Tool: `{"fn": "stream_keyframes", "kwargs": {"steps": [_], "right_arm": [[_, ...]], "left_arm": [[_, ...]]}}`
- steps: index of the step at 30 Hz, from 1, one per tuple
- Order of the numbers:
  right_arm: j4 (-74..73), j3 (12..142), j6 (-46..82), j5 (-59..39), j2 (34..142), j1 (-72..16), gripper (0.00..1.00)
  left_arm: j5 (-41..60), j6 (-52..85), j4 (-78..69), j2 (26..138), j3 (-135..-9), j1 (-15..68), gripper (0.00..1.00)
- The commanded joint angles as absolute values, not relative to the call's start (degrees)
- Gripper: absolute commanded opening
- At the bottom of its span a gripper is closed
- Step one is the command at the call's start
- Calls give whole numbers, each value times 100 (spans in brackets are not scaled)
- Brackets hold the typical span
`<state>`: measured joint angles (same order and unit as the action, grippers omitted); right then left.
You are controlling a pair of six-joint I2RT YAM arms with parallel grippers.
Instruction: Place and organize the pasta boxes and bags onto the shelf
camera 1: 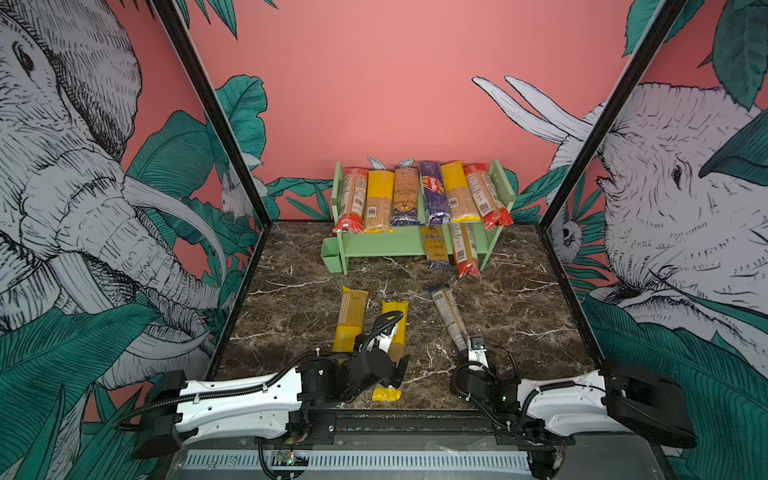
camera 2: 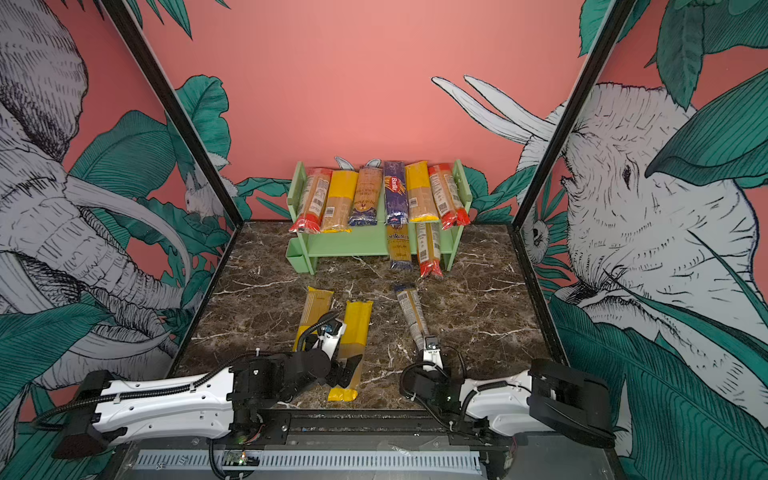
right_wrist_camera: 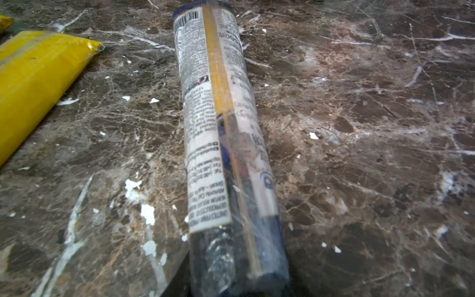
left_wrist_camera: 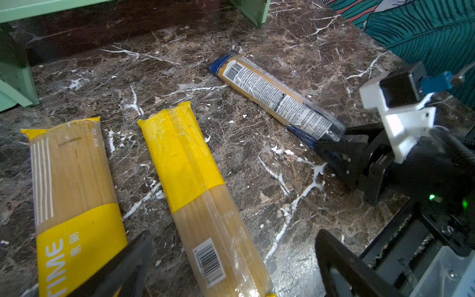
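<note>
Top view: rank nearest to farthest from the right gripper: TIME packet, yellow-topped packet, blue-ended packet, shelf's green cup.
1. blue-ended packet, near end in the jaws of the right gripper.
2. yellow-topped packet, front centre, to its left.
3. TIME packet, farther left.
4. green cup, far back left.

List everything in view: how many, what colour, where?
pale green two-tier rack with cup: one, back of table.
top-tier spaghetti packets: six; red-ended, yellow, dark blue; side by side.
lower-tier spaghetti packets: two; blue-ended, red-ended; right side, overhanging.
yellow plastic spaghetti packets: two, table, near left.
clear blue-ended spaghetti packet: one, table, near right.
marble tabletop: one, brown, white-veined.
jungle-print wall panels: three, pink and teal, surrounding.
left pincer: one, black, open above a yellow packet.
right pincer: one, black, closed on blue-ended packet's end.
</note>
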<state>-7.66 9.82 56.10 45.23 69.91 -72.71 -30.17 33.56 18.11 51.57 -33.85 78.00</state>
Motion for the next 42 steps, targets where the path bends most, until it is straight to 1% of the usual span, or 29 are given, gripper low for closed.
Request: {"fn": "stream_keyframes", "kwargs": {"steps": [1,3,9,13,17,28,42], "right_arm": [[-677,1045,5230,3490,7053,-7396,11],[-527,1186,5072,3472,6834,-7400,6],[9,1439,4669,3463,5767,-7400,0],[313,1627,4417,3445,5216,-7400,0],[442,1898,4276,3386,5106,-7400,0],[214,2372,3840,3121,5010,-7400,0],[-132,2509,3357,3047,4527,-7400,0]], "left_arm": [[-3350,3379,2232,4811,-3562,7825,99],[-3456,3413,2402,4580,-3523,7828,99],[-3777,3580,2911,3742,-3308,7823,99],[-3939,3653,3155,3273,-3187,7827,99],[-4056,3678,3380,3040,-3188,7831,99],[-4332,3759,3754,2755,-3221,7826,98],[-4544,3923,3905,2917,-3372,7829,98]]}}
